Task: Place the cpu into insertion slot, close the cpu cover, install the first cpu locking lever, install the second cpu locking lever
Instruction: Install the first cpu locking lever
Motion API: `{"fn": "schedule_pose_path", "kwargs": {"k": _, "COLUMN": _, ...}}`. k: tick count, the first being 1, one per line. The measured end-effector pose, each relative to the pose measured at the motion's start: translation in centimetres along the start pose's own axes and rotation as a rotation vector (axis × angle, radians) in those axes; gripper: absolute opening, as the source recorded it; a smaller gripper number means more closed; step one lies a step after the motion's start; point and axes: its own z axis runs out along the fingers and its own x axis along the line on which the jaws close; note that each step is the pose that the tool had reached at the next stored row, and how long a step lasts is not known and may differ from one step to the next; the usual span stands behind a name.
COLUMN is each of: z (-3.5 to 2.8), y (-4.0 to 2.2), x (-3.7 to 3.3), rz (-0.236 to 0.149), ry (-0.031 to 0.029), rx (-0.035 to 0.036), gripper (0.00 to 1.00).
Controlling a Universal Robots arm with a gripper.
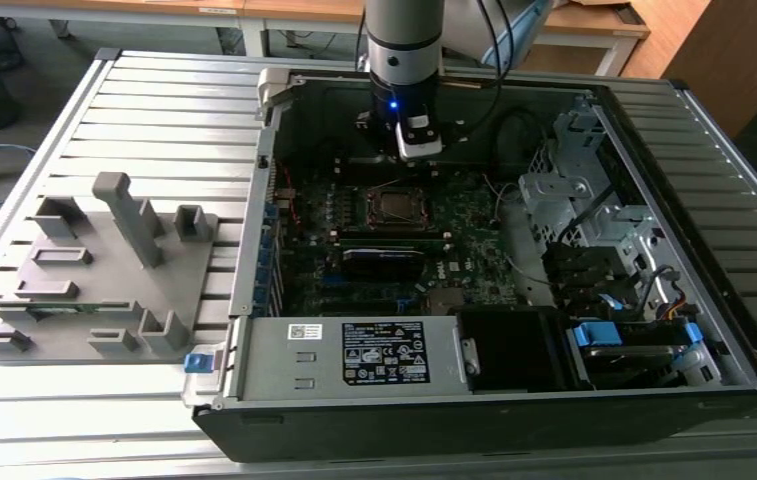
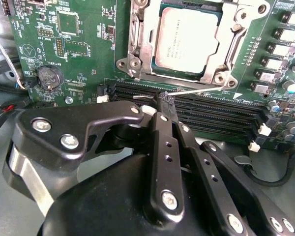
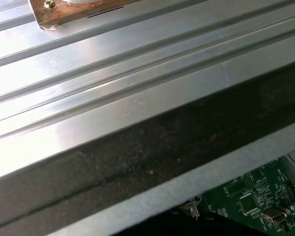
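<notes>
Gripper (image 2: 166,101) is clenched, its black fingers (image 2: 160,142) drawn together with no gap at the tips. The tips sit over the memory slots (image 2: 211,110), right at the free end of a thin silver locking lever (image 2: 194,90). Can't tell if the lever is pinched or only touched.

In the second wrist view, the cpu (image 2: 187,39) is seated in the insertion slot. The cpu cover (image 2: 137,44) lies flat around it on the green motherboard (image 2: 69,49), and a coin cell (image 2: 50,77) sits near the board's edge.

In the exterior view, the arm hangs inside the open computer case (image 1: 698,200) with the gripper (image 1: 412,150) just beside the insertion slot (image 1: 375,206). A grey fixture tray (image 1: 98,270) sits beside the case on the slatted table (image 1: 151,110).

The first wrist view looks past the case's dark edge (image 3: 152,147) to the table slats (image 3: 113,83) and a board corner (image 3: 250,201).
</notes>
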Motion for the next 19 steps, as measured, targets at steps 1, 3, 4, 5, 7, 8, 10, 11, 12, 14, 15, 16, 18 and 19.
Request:
{"fn": "schedule_pose_path", "kwargs": {"k": 1, "z": 0.0, "y": 0.0, "x": 0.0, "rz": 0.0, "ry": 0.0, "rx": 0.0, "gripper": 0.11}}
{"fn": "schedule_pose_path", "kwargs": {"k": 3, "z": 0.01, "y": 0.0, "x": 0.0, "rz": 0.0, "ry": -0.0001, "rx": 0.0001, "gripper": 0.11}}
{"fn": "schedule_pose_path", "kwargs": {"k": 4, "z": 0.02, "y": 0.0, "x": 0.0, "rz": 0.0, "ry": -0.0001, "rx": 0.0, "gripper": 0.11}}
{"fn": "schedule_pose_path", "kwargs": {"k": 5, "z": 0.05, "y": 0.0, "x": -0.01, "rz": 0.0, "ry": -0.0003, "rx": -0.0005, "gripper": 0.11}}
{"fn": "schedule_pose_path", "kwargs": {"k": 7, "z": 0.12, "y": 0.0, "x": -0.01, "rz": 0.0, "ry": -0.0011, "rx": -0.0015, "gripper": 0.11}}
{"fn": "schedule_pose_path", "kwargs": {"k": 8, "z": 0.15, "y": -0.01, "x": -0.01, "rz": 0.0, "ry": -0.0015, "rx": -0.0018, "gripper": 0.11}}
{"fn": "schedule_pose_path", "kwargs": {"k": 10, "z": 0.18, "y": -0.02, "x": -0.01, "rz": 0.0, "ry": -0.0021, "rx": -0.0021, "gripper": 0.11}}
{"fn": "schedule_pose_path", "kwargs": {"k": 11, "z": 0.18, "y": -0.02, "x": -0.01, "rz": 0.0, "ry": -0.0021, "rx": -0.0019, "gripper": 0.11}}
{"fn": "schedule_pose_path", "kwargs": {"k": 12, "z": 0.18, "y": -0.02, "x": 0.0, "rz": 0.0, "ry": -0.0021, "rx": -0.0019, "gripper": 0.11}}
{"fn": "schedule_pose_path", "kwargs": {"k": 14, "z": 0.2, "y": -0.02, "x": 0.0, "rz": 0.0, "ry": -0.0021, "rx": -0.0021, "gripper": 0.11}}
{"fn": "schedule_pose_path", "kwargs": {"k": 15, "z": 0.23, "y": -0.02, "x": 0.0, "rz": 0.0, "ry": -0.0023, "rx": -0.0025, "gripper": 0.11}}
{"fn": "schedule_pose_path", "kwargs": {"k": 16, "z": 0.3, "y": -0.02, "x": 0.0, "rz": 0.0, "ry": -0.0027, "rx": -0.0027, "gripper": 0.11}}
{"fn": "schedule_pose_path", "kwargs": {"k": 18, "z": 0.44, "y": -0.05, "x": 0.02, "rz": 0.0, "ry": -0.0036, "rx": -0.0028, "gripper": 0.11}}
{"fn": "schedule_pose_path", "kwargs": {"k": 19, "z": 0.51, "y": -0.06, "x": 0.02, "rz": 0.0, "ry": -0.0041, "rx": -0.0028, "gripper": 0.11}}
